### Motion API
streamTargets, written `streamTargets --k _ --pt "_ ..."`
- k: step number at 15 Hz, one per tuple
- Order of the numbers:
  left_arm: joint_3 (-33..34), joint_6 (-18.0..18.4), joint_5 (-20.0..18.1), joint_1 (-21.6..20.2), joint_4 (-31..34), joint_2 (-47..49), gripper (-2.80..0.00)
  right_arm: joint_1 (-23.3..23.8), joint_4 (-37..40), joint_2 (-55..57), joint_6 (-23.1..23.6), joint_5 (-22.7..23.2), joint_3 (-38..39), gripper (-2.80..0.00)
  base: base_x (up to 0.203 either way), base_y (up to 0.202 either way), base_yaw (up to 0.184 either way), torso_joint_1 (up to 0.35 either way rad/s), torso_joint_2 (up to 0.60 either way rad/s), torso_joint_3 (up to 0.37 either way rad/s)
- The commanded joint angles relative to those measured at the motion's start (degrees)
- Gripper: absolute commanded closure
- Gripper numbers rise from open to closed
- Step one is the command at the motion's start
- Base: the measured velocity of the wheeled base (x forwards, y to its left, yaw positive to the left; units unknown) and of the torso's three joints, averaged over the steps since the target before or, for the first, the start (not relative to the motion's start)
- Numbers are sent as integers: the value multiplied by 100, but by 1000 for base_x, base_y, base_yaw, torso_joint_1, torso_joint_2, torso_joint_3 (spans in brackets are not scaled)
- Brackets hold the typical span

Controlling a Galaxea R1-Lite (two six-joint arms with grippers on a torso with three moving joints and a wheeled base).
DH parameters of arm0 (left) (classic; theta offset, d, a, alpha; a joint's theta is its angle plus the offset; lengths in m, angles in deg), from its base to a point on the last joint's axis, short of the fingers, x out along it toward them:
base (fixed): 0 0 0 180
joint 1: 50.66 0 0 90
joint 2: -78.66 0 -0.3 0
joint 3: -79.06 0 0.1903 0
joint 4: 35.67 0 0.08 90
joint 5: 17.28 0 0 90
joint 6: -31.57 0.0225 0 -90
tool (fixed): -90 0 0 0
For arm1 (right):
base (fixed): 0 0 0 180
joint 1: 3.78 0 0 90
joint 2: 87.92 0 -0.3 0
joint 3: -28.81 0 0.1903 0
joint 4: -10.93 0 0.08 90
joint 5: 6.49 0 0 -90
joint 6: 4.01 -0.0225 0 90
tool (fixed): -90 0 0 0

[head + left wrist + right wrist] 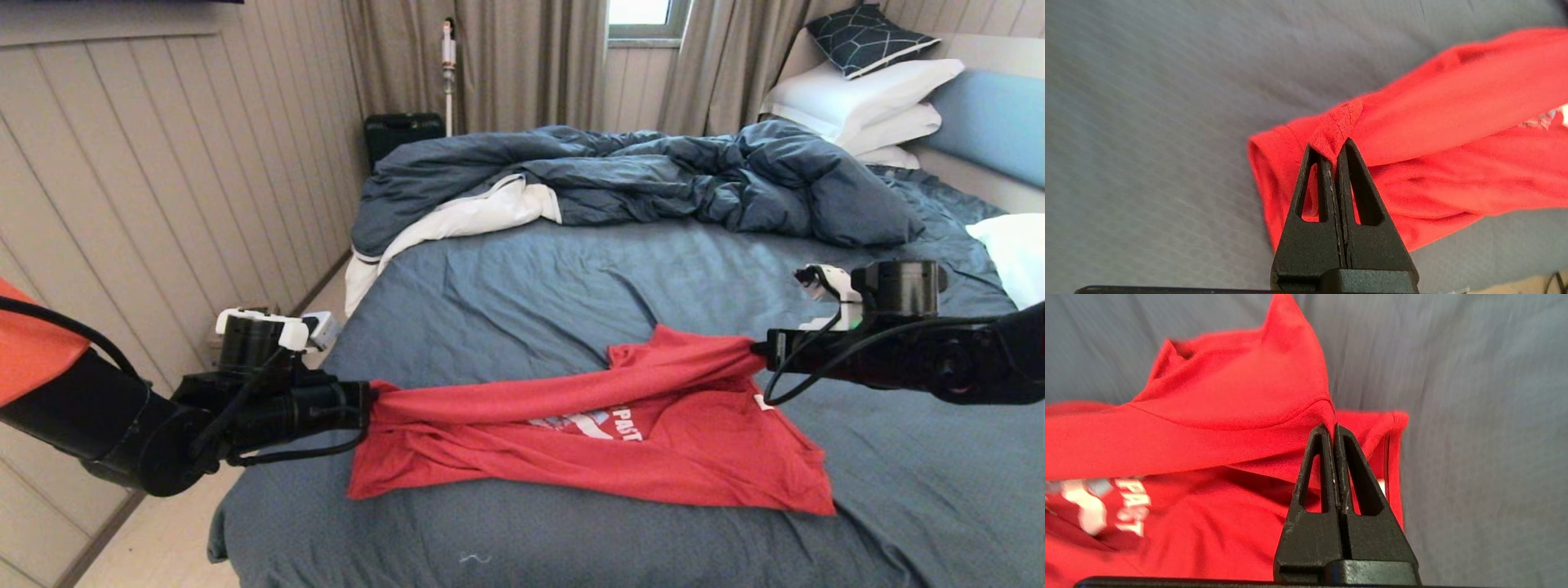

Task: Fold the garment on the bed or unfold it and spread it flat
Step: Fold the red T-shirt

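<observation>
The garment, a red T-shirt (669,449), hangs stretched between my two grippers just above the bed's slate-blue sheet (571,278), its lower part resting on the sheet. Part of its white chest print (592,425) peeks out under a taut band of cloth. My left gripper (369,406) is shut on the shirt's left end; the left wrist view shows a pinch of red fabric (1337,126) between its tips (1331,149). My right gripper (755,347) is shut on the right end, with red cloth (1290,400) caught at its tips (1334,428).
A rumpled dark blue duvet (637,175) with white lining lies across the far part of the bed. White pillows (865,102) lean on the light-blue headboard (992,122) at the right. The wood-panelled wall (163,180) and a strip of floor lie to the left.
</observation>
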Motion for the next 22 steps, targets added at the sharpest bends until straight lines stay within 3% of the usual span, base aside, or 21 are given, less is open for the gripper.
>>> streamTargets --k 1,6,7,8,11,15,18,22 --pt "25 -9 -1 9 -78 289 0 -14 -165 234 26 10 212 0 0 0 0 0 0 0" --pt "220 -1 -7 25 -166 355 0 -20 -299 403 55 10 396 0 0 0 0 0 0 0" --pt "315 7 -7 65 -168 315 -280 -20 -311 401 61 4 480 0 0 0 0 0 0 0" --pt "416 55 -7 92 -192 287 -280 -14 -374 403 107 2 596 -280 0 0 0 0 0 0" --pt "654 130 -7 97 -480 198 -280 -19 -840 342 291 19 932 -280 0 0 0 0 0 0" --pt "686 133 -7 77 -499 -415 -280 42 -815 -27 284 30 928 -280 0 0 0 0 0 0" --pt "354 156 -6 39 8 -901 -280 167 -773 -299 264 92 776 -280 0 0 0 0 0 0" --pt "-229 158 -5 -102 523 -841 -280 145 -562 -225 221 100 412 -280 0 0 0 0 0 0"
